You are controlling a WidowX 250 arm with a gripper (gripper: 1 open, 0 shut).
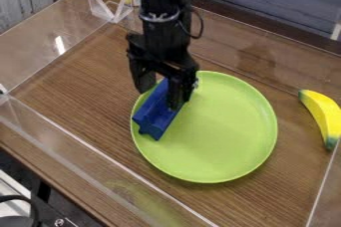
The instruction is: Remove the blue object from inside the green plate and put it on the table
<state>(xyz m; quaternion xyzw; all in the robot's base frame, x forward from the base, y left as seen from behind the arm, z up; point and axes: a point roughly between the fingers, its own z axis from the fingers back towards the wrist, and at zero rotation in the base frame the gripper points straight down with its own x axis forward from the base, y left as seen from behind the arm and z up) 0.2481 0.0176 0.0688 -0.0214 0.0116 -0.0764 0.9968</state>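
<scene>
The blue object [159, 110] is an elongated ridged block lying at the left edge of the green plate [226, 131], its lower end over the plate's rim. My black gripper [163, 84] has come down over the block's upper end, with its fingers on either side of it. The jaws look slightly apart around the block; I cannot tell whether they press on it. The plate rests on the brown wood-grain table [80, 82].
A yellow banana [321, 117] lies on the table at the right edge, beside the plate. Clear acrylic walls [54, 42] border the tabletop on the left, front and right. Bare wood lies left of the plate.
</scene>
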